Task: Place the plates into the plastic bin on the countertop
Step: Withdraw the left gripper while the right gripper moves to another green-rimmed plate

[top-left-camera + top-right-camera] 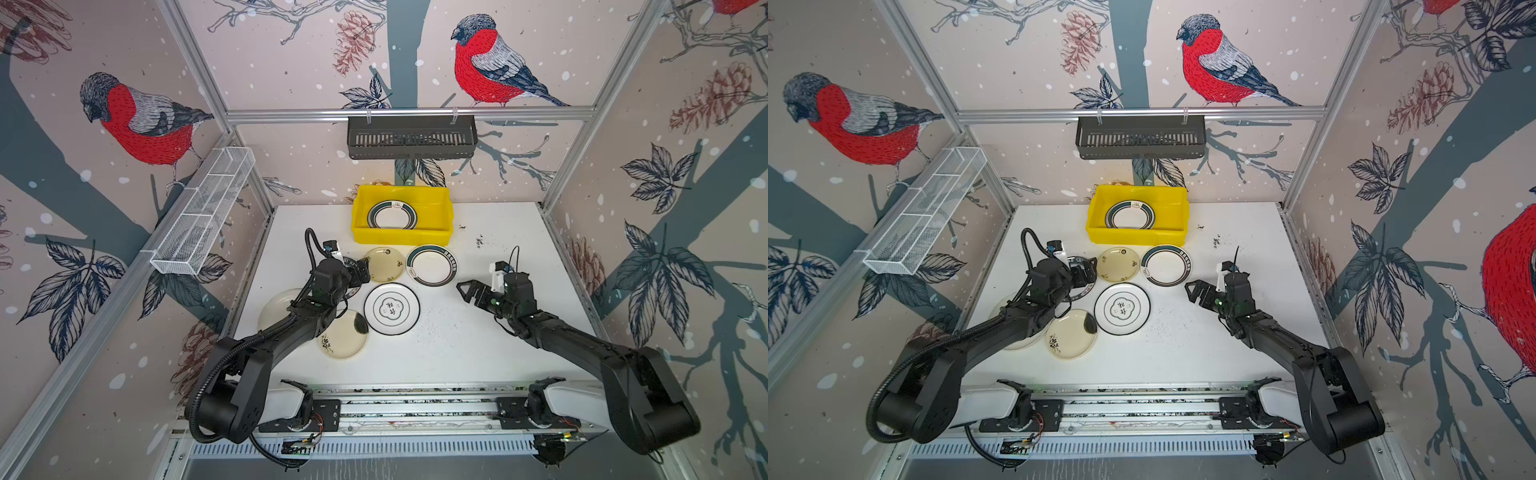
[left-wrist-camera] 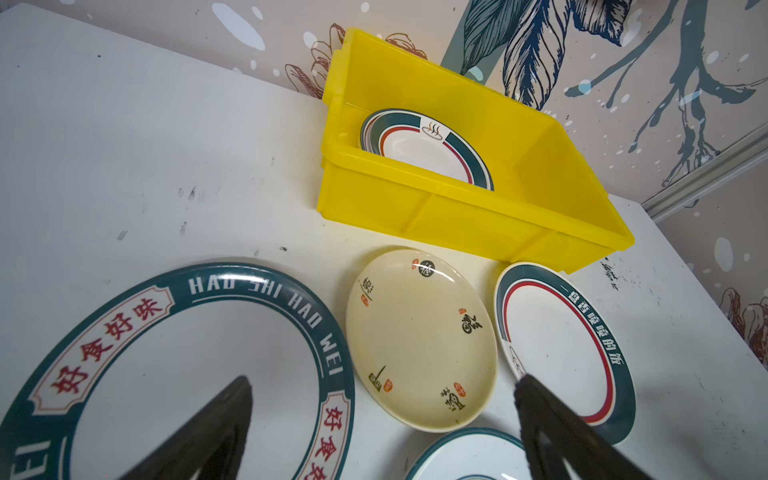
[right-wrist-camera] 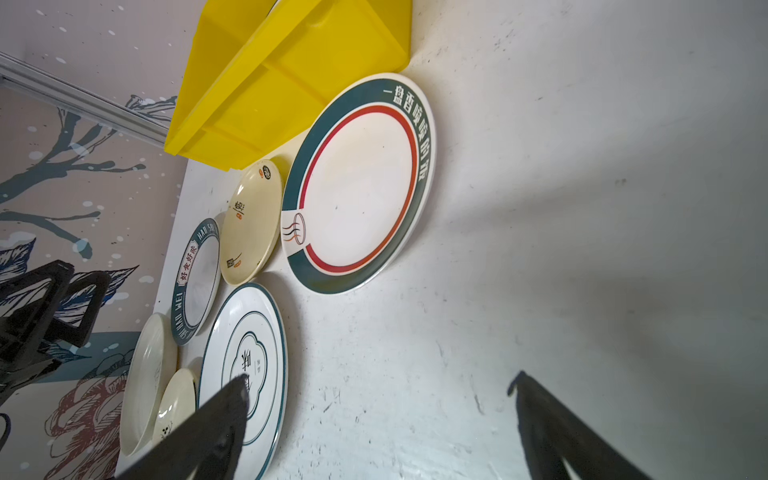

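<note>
The yellow bin [image 1: 401, 236] stands open side up at the back of the desk [image 1: 498, 332], its long axis running left to right along the rear wall. One teal-rimmed plate [image 1: 392, 215] sits in its left part. Six other plates [image 1: 392, 308] lie face up in front of the bin. The left hand [image 1: 365, 269], jaws apart, hovers over the lettered plate [image 2: 249, 286]. The right hand [image 1: 464, 293], jaws apart and empty, hangs over bare desk.

Yellow bin [image 1: 401, 237], teal-and-red-ringed plate [image 2: 557, 340], white black-speckled countertop [image 1: 457, 353].
The small dish [image 2: 419, 340]: cream, black and red marks; half-hidden plate [image 1: 272, 307] seemingly plain cream.
</note>
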